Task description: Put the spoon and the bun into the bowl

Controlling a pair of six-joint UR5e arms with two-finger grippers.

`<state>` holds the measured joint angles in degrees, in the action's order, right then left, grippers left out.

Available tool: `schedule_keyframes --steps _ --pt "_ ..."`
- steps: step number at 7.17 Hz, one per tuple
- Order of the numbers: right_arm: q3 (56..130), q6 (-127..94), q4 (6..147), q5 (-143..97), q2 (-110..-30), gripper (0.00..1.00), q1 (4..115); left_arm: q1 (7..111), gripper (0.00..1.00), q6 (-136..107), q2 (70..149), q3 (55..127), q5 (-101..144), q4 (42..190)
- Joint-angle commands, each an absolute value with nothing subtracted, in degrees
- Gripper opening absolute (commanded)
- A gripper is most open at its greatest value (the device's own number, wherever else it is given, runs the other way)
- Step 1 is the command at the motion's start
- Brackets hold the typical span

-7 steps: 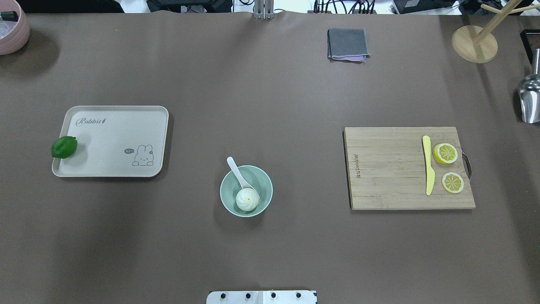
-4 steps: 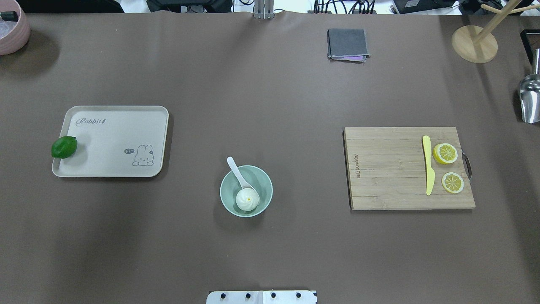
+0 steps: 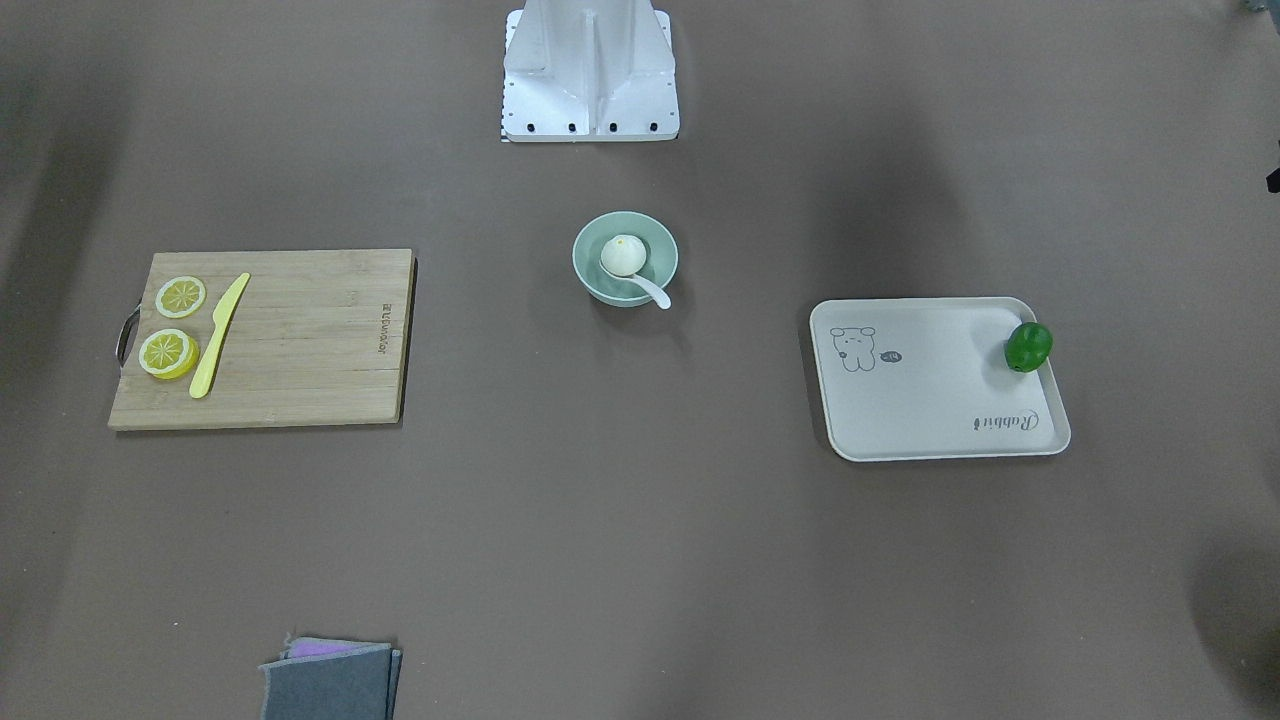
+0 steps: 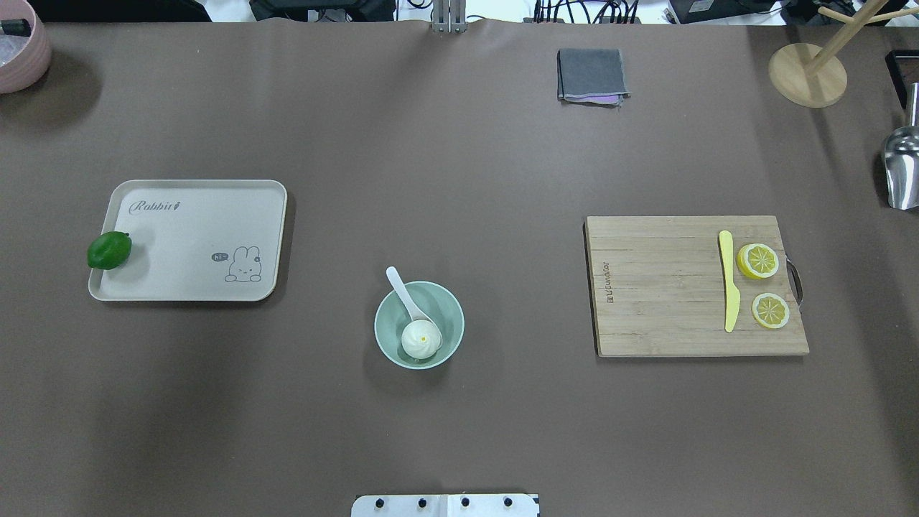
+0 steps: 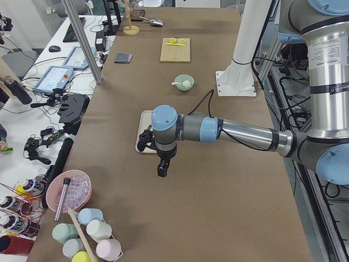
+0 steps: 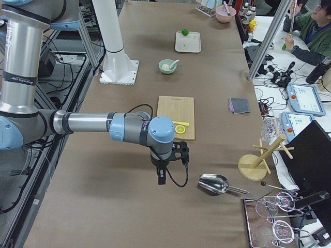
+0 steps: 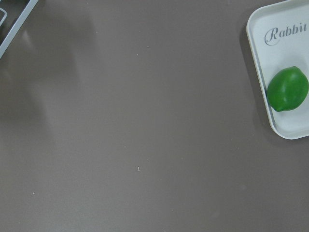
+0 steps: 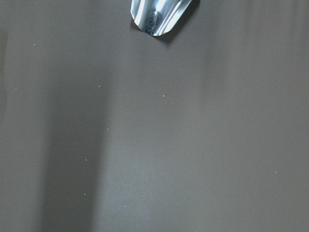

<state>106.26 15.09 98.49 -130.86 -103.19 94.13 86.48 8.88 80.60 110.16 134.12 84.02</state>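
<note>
We see the pleated white bun [image 4: 421, 339] and glossy white spoon [image 4: 399, 287] inside the round mint-green bowl [image 4: 451, 310]; left end effector [image 5: 162, 168], right end effector [image 6: 161, 177]: apart or together, we cannot tell.

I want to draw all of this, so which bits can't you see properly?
Spoon: overhead, its scoop end is hidden by the bun in the bowl.
Left claw and right claw: only in the side views, too small to tell open or shut.
Metal scoop: overhead, cut off by the right edge.
</note>
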Motion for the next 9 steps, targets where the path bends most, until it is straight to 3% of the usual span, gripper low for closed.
schedule_keyframes --steps 1,9 --pt "106.26 15.29 98.79 -130.96 -103.27 1.0 94.13 86.48 0.98 8.88 80.6 110.21 134.12 84.02" --pt "106.0 15.38 98.53 -131.84 -105.64 1.0 94.13 86.31 0.98 8.96 79.72 110.48 134.21 84.11"
